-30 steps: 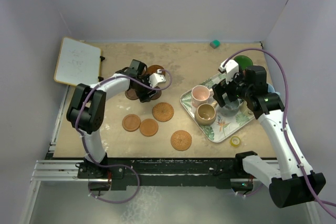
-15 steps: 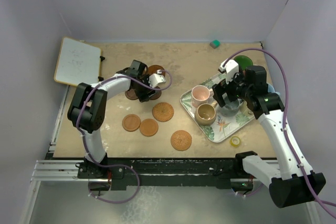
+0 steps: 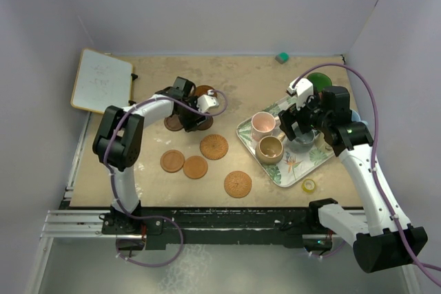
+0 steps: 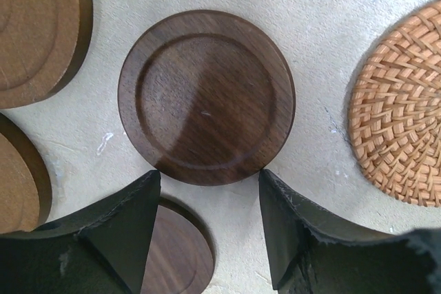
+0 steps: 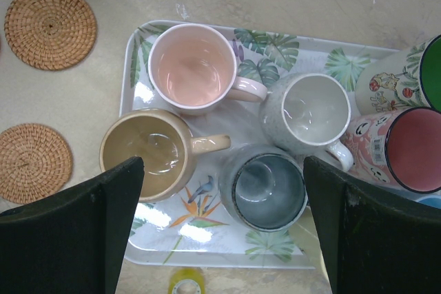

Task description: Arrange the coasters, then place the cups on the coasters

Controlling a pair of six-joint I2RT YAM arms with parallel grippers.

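The left gripper (image 4: 208, 178) hangs low over the bench (image 4: 310, 5), jaws partly apart and holding nothing. Just ahead of its tips a dark coaster (image 4: 207, 98) lies flat, its near edge in the gap between them. Being round, it has no long axis to line up with, so the approach turns only on centring the jaws across it. This arm is plainly the nearer one for the coasters.

The neighbours crowd it. A second dark coaster (image 4: 176, 253) lies partly under the fingers. Two tan coasters (image 4: 34, 25) sit near on one side and a woven coaster (image 4: 403, 108) near on the other, none touching the dark one. A thin disc flat on the bench gives little edge to pinch, and I judge a slip or a nudge of a neighbour the likely fault.

The right gripper (image 5: 222, 163) hovers above the tray (image 5: 275, 49) with jaws wide and empty. The slate cup (image 5: 269, 191) stands directly below the gap. The tan cup (image 5: 145, 153), pink cup (image 5: 189, 67) and grey cup (image 5: 306, 111) are packed close round it, with the red cup (image 5: 413, 149) and green cup (image 5: 431, 63) farther along the tray. No cup is on a coaster yet, and the laid-out coasters look unevenly spaced, so arranging seems unfinished.
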